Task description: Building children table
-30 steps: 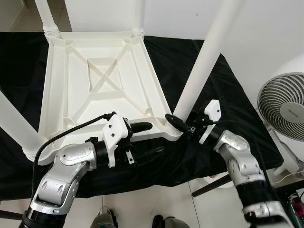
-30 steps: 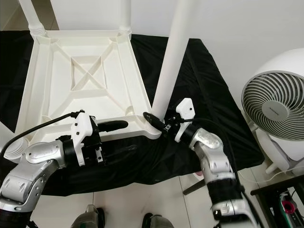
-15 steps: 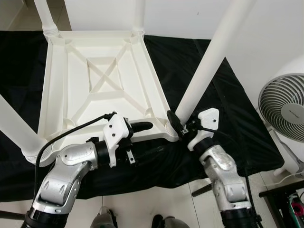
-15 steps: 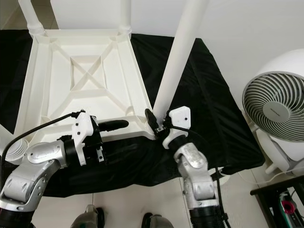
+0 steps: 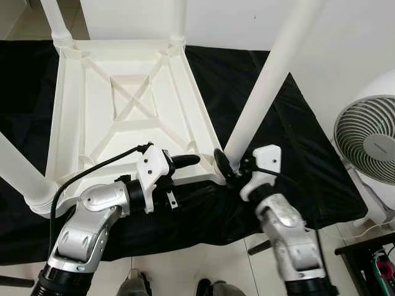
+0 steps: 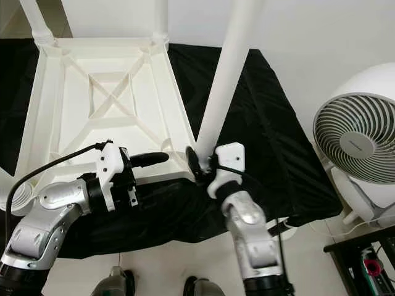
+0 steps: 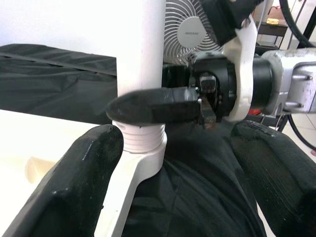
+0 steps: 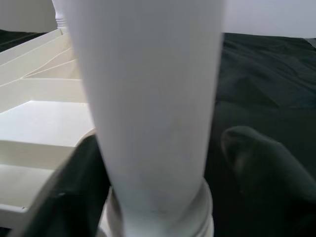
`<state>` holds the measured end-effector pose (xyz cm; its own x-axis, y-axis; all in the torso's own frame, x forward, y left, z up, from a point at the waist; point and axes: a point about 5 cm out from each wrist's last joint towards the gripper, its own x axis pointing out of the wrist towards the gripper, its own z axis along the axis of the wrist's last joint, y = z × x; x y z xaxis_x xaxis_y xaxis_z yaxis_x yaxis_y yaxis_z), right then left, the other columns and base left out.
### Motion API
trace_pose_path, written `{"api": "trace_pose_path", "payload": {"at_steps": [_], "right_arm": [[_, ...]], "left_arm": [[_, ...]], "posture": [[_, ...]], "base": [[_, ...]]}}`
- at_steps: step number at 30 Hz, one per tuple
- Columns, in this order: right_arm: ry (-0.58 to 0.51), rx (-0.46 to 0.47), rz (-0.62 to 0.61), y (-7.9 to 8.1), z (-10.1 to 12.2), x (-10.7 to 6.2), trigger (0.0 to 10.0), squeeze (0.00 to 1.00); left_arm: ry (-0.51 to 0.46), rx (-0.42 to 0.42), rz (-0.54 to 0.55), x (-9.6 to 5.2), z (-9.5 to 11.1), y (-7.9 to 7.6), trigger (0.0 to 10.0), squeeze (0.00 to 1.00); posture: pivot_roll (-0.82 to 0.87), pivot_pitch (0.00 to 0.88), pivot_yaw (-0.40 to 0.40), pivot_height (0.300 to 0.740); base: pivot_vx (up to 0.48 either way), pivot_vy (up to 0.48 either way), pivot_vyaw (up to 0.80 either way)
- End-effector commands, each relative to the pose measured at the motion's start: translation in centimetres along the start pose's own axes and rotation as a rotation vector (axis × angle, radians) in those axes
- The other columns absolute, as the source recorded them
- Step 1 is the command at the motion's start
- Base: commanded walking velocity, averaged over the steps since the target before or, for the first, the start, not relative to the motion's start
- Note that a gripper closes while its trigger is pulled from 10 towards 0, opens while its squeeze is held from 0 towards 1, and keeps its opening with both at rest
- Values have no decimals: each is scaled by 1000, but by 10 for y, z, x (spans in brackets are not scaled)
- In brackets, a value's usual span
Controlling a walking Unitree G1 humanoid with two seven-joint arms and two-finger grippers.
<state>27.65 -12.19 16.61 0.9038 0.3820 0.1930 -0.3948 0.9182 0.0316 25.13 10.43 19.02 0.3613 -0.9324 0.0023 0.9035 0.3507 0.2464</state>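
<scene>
Children's table (image 5: 123, 105): one, white moulded plastic, smooth and glossy, lying upside down on a black cloth (image 5: 290, 148). Its underside shows a raised rim and crossed stiffening ribs meeting around a central square. The cloth is matt, creased, and drapes over the near edge down to a pale tiled floor (image 5: 203, 259).

Legs: four counted, all round, tapering white tubes standing up from the table's corners. The near right leg (image 5: 268, 80) leans slightly and sits in a ribbed collar at the near right corner.

Left end effector (image 5: 185, 161): silver arm bent at the elbow, forearm reaching in across the near edge of the table; two black fingers spread apart, one above the near rim, gripping nothing.

Right end effector (image 5: 223, 165): forearm raised from below, wrist turned toward the base of the near right leg. In the right wrist view its black fingers (image 8: 256, 163) flank the leg on both sides; whether they press on it cannot be told.

Fan (image 5: 367, 139): one, white, round grille with curved slats, standing off the cloth's right edge.
</scene>
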Motion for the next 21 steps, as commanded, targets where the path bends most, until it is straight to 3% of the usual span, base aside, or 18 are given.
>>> {"api": "trace_pose_path", "payload": {"at_steps": [1,2,3,11,13,17,21], "right_arm": [[11,16,-10,-3,-1,-2,10000,1000],[9,10,2,-4,0,-2,10000,1000],[17,-10,71,-10,2,0,10000,0],[36,-54,331,-18,7,1,10000,0],[36,-54,331,-18,7,1,10000,0],[53,-110,459,-22,8,3,10000,0],[55,-132,470,-26,9,6,10000,0]], "left_arm": [[-1,-1,113,1,-2,4,10000,0],[-3,-3,116,1,-2,5,10000,0],[-8,-12,146,2,-5,6,10000,0],[-14,-30,225,6,-12,8,10000,0],[-14,-30,225,6,-12,8,10000,0],[-30,-42,251,9,-13,6,10000,0],[-32,-44,258,10,-13,6,10000,0]], "posture": [[103,140,-103,740],[103,140,-103,740],[106,128,-103,740],[114,127,-105,740],[114,127,-105,740],[118,128,-107,740],[121,128,-108,740]], "base": [[0,0,0],[0,0,0],[0,0,0],[0,0,0],[0,0,0],[0,0,0],[0,0,0]]}}
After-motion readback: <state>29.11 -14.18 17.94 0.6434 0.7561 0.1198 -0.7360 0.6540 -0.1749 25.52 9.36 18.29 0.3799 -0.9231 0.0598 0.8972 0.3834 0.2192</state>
